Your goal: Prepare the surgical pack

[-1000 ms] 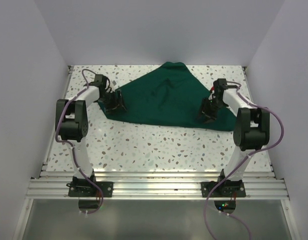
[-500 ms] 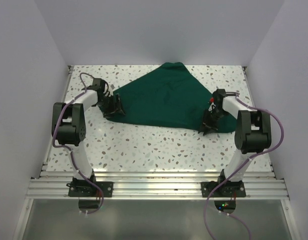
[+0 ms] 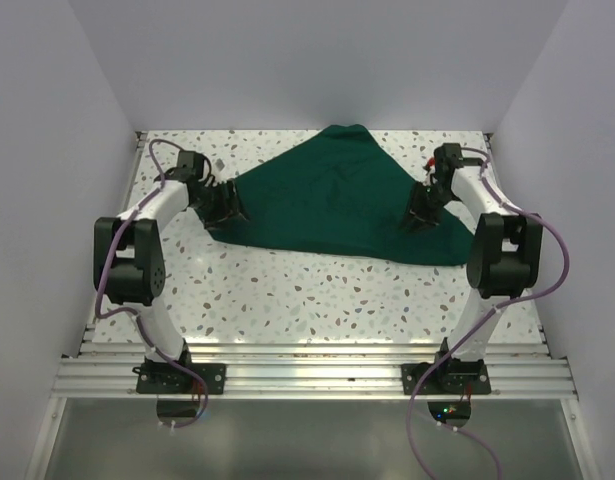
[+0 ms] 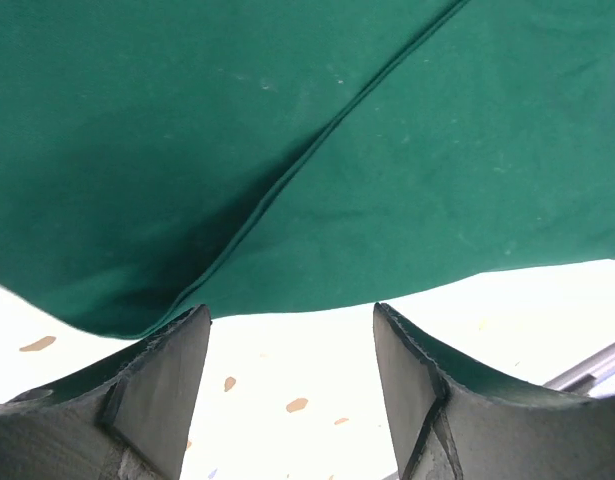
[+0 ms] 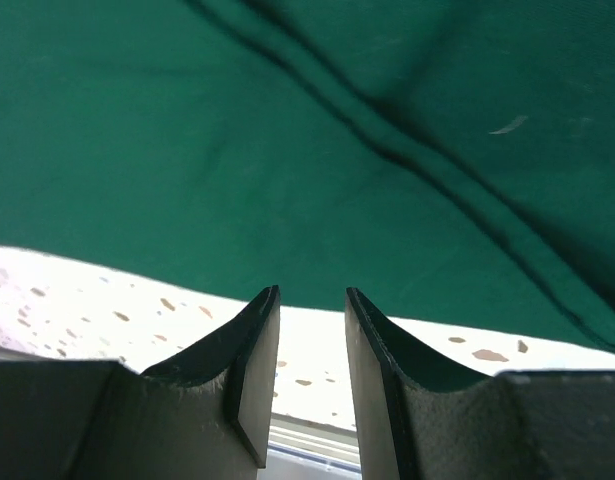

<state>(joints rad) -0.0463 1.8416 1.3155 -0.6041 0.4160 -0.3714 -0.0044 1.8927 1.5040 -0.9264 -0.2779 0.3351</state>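
Where drape [image 3: 327,205] lies, underside hidden, left tool [image 4: 290,312] wide, right tool [image 5: 310,293] narrow

We are looking into a robotics lab test cell. Plain white walls [image 3: 317,60] are boxing in a speckled table [image 3: 317,290] on three sides. The left arm [image 3: 127,265] and right arm [image 3: 499,262] are standing bolted to aluminium rails [image 3: 317,375] at its near edge, with purple cables [image 3: 413,412] trailing from their bases. A green drape [image 3: 327,205] is lying spread across the far half.
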